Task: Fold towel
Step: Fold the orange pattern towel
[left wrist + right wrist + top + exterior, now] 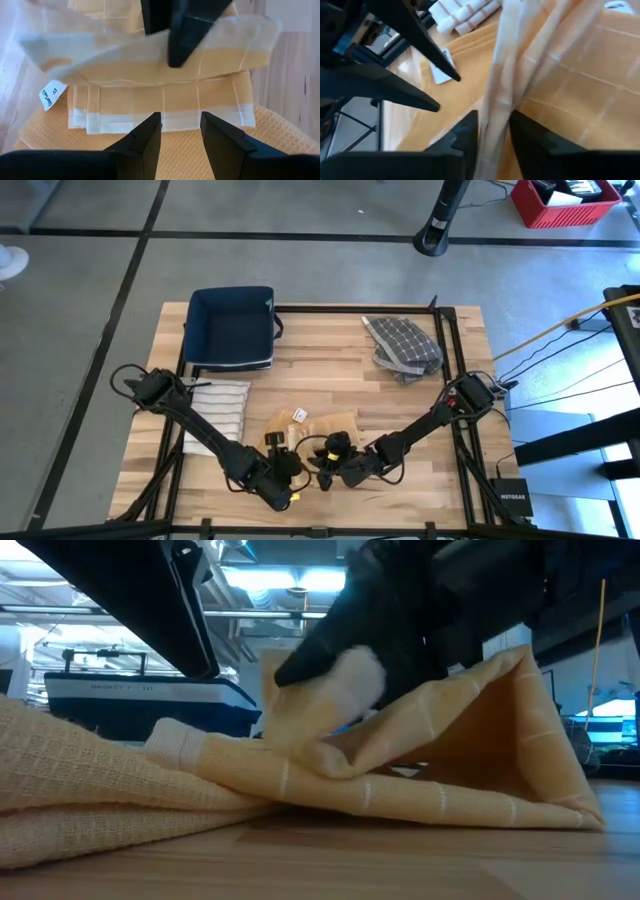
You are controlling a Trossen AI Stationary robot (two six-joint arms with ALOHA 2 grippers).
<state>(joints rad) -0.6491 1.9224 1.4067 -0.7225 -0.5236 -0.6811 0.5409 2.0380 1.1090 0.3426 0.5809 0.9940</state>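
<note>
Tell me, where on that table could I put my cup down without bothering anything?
Bare wood lies between the blue bin and the grey checked cloth, and along the table's near right corner. It is crowded at the near middle, where both arms meet over the yellow towel, beside the white striped towel.

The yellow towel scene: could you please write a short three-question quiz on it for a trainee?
1. True or false: the blue bin sits on top of the yellow towel.
2. Fill in: the ___ end effector holds up a fold of the yellow towel.
3. What lies on the table's right side, apart from the yellow towel? A) a grey checked cloth B) a red mug C) a plate

Key
1. False: the bin stands apart from it, at the table's far left.
2. Right: the fold runs through the right end effector.
3. A
</note>
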